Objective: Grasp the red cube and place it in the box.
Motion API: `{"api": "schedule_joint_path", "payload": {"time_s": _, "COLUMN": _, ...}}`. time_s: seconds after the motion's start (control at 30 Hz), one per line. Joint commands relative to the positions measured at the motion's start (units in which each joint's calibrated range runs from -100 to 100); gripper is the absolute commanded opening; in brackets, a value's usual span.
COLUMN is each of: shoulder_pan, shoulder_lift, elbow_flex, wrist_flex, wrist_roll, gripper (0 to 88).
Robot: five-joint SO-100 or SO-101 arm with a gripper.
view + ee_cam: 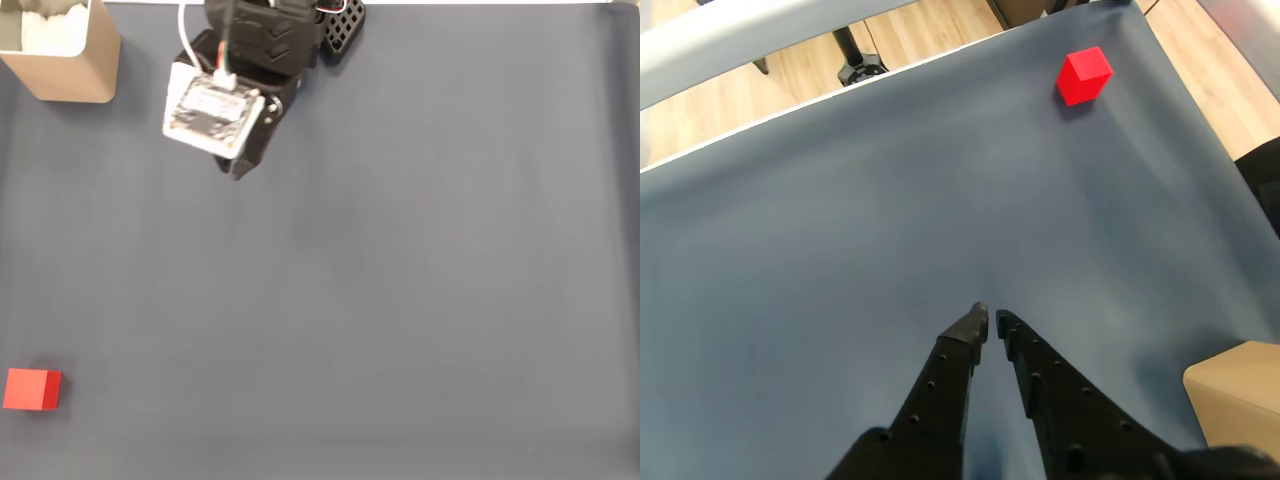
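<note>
Overhead, box [62,62] interior visible, wrist view, jaws nearly closed

At the top of the fixed view we see the arm [262,45], built of black plastic shells, carrying a white rectangular module [212,112] with a dark face. A white cable [184,30] loops up from it, beside thin red wiring. In the wrist view, the gripper [990,325] shows two black tapering fingers [940,390] dotted with small round holes.

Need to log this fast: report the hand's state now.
Hand: closed, holding nothing; the red cube lies far off on the mat.
</note>
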Motion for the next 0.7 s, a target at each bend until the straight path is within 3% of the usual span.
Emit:
{"api": "schedule_joint_path", "payload": {"time_s": 0.0, "shoulder_pan": 2.56, "shoulder_lift": 3.35, "elbow_flex": -4.71, "wrist_flex": -2.93, "wrist_roll": -0.34, "gripper": 0.0}}
{"api": "schedule_joint_path", "payload": {"time_s": 0.67, "shoulder_pan": 10.51, "shoulder_lift": 26.23, "elbow_flex": -19.3, "wrist_flex": -15.97, "wrist_roll": -0.98, "gripper": 0.0}}
